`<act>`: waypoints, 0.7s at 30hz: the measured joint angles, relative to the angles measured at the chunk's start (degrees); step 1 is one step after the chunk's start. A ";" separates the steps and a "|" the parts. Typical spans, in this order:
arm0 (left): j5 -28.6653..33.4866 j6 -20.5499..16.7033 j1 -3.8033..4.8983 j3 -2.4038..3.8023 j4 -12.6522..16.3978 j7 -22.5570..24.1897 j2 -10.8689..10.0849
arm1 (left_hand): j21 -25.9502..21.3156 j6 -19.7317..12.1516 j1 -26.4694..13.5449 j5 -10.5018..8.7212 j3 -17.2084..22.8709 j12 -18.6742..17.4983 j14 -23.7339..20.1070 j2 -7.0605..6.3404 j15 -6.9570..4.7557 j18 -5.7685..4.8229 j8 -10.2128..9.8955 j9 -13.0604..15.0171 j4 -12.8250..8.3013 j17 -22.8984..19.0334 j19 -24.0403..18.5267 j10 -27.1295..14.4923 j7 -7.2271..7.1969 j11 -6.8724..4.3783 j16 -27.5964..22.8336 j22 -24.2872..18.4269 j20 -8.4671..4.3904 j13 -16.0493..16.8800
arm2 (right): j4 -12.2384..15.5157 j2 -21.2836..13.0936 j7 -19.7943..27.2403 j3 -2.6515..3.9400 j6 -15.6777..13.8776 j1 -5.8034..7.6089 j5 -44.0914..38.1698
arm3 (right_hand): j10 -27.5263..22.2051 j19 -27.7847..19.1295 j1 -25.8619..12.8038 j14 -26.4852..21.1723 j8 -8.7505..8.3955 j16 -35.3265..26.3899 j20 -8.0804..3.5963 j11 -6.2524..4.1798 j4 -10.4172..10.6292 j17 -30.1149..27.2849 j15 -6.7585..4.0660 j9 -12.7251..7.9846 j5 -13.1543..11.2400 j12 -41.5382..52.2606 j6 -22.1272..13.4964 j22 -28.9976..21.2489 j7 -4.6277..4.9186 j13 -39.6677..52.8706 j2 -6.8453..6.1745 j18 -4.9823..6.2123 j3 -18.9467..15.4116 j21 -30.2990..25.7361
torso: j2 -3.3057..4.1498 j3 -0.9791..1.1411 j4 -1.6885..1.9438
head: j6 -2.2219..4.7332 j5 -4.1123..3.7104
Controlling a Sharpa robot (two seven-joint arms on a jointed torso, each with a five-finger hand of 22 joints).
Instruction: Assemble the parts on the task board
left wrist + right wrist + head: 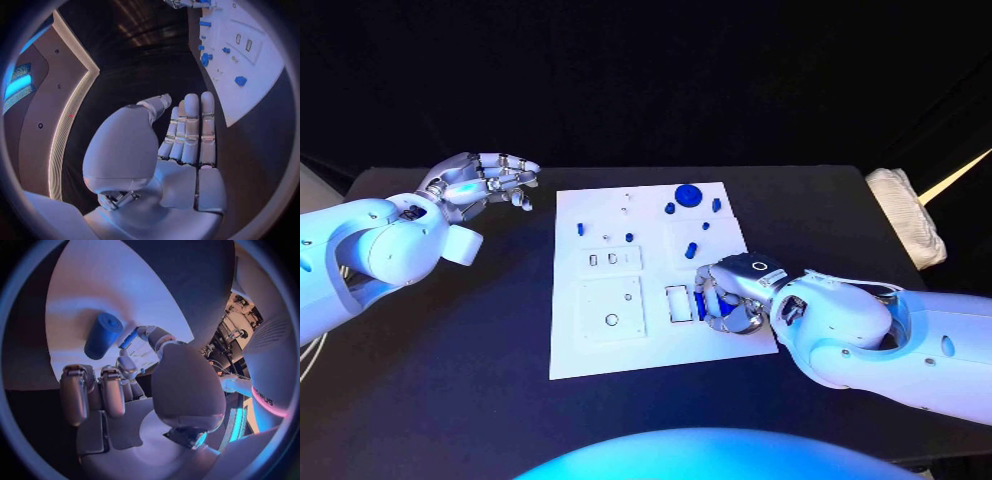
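Partly legible grey lettering on the white casing [270, 390] at the edge of the right wrist view — ending in "US", the rest cut off. No other text, number or sign readable — task board [656, 330] included.

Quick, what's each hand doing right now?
Left hand: open, holding nothing, off the task board.
Right hand: pinching a small blue part.

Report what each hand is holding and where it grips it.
The left hand holds nothing, fingers straight. The right hand pinches a thin blue part by one end at its fingertips, above the task board.
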 measured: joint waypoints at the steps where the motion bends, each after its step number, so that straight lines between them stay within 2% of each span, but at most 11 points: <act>1: 0.00 0.00 -0.01 0.00 -0.01 0.00 0.00 | 0.00 0.00 0.00 0.00 0.00 0.00 0.00 0.00 0.00 0.00 0.00 0.00 0.00 0.00 0.00 0.00 0.00 0.00 0.00 0.00 0.00 0.00 | 0.00 0.02 0.00 -0.01 -0.05 0.00 0.01 | 0.10 0.00 0.22 0.00 0.00 0.00 0.00 -0.10 0.16 0.00 0.00 0.00 0.00 0.00 0.06 0.00 -0.06 0.05 0.23 0.00 0.16 0.08 | 0.00 0.00 0.00 | -0.01 0.01; 7: 0.00 0.01 -0.03 0.00 -0.01 -0.01 -0.01 | 0.01 0.00 0.00 0.00 0.00 0.00 0.00 0.00 0.00 0.00 0.00 0.00 0.00 0.00 0.00 0.00 0.00 0.00 0.00 0.00 0.00 0.00 | 0.00 0.07 -0.02 -0.03 -0.28 -0.03 0.03 | 0.41 0.00 0.45 0.00 0.57 0.00 0.00 -0.40 1.01 0.00 0.00 0.00 0.00 0.28 0.79 0.00 -0.38 0.13 0.00 0.00 1.40 0.27 | -0.02 0.01 0.01 | -0.10 0.00; 21: -0.01 0.03 -0.06 0.00 -0.03 -0.04 0.00 | 0.01 0.00 0.00 0.00 -0.01 0.03 0.00 0.00 0.00 0.00 0.00 0.00 -0.01 0.01 0.00 0.00 0.00 0.00 0.00 0.00 0.00 0.00 | -0.24 0.22 -0.14 -0.03 -0.39 -0.03 0.03 | 0.61 0.00 0.67 0.00 0.62 0.00 0.00 -0.60 1.18 -0.01 0.00 0.00 0.00 0.28 1.17 0.04 -0.35 0.12 -0.22 -0.01 2.16 0.27 | -0.03 0.05 -0.03 | -0.25 0.01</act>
